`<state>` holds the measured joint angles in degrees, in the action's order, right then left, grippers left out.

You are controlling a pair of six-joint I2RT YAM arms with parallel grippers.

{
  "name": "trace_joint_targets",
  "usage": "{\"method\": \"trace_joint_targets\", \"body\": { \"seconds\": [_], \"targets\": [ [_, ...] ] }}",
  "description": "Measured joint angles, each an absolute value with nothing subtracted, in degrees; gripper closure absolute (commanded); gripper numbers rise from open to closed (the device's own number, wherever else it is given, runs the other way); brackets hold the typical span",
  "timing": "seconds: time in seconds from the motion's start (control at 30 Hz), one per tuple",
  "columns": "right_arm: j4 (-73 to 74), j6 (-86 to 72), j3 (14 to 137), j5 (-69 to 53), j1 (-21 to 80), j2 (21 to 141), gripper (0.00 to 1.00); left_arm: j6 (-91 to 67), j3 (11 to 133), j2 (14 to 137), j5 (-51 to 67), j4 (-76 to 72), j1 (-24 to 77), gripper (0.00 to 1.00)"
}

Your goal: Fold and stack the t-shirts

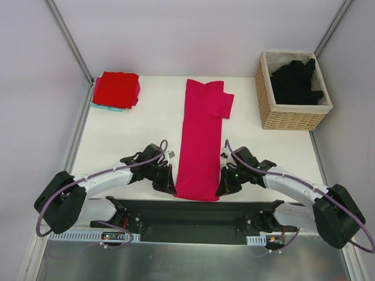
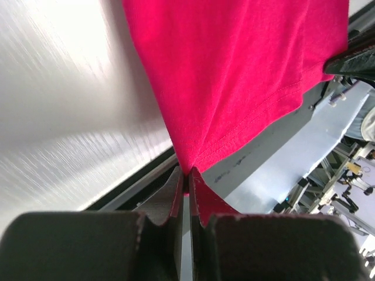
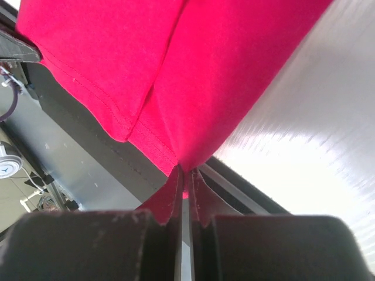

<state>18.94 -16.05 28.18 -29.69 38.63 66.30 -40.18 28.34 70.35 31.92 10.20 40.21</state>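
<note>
Both tools are pinching the same shirt. The left tool has its fingers pressed together on one near corner of the pink t-shirt. The right tool is pinching the other near corner the same way, and the cloth bunches into little wrinkles at each pinch.

The pink t-shirt lies flat on the counter, to the left of the wicker basket. It is already folded into one long strip, and one sleeve pokes out toward the basket.

Much farther left of the basket sits a folded red t-shirt on top of a blue-green cloth. That looks like the start of the stack.

Inside the basket there are black t-shirts in a heap, not folded.

So the job looks partly done. I think the pink strip needs to be folded shorter and put on the stack. Then the black ones need their turn.
</note>
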Motion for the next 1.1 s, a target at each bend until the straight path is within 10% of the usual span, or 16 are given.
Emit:
{"method": "trace_joint_targets", "body": {
  "seconds": [0.5,1.1],
  "targets": [
    [26.4,-20.9,23.8,-26.9,43.2,48.5,0.99,-40.3,31.4,66.0,34.6,19.7,40.6,1.0],
    [33.5,-9.0,45.0,-24.5,38.4,69.2,0.99,-33.8,51.8,83.6,34.5,23.9,40.5,1.0]
  ]
}}
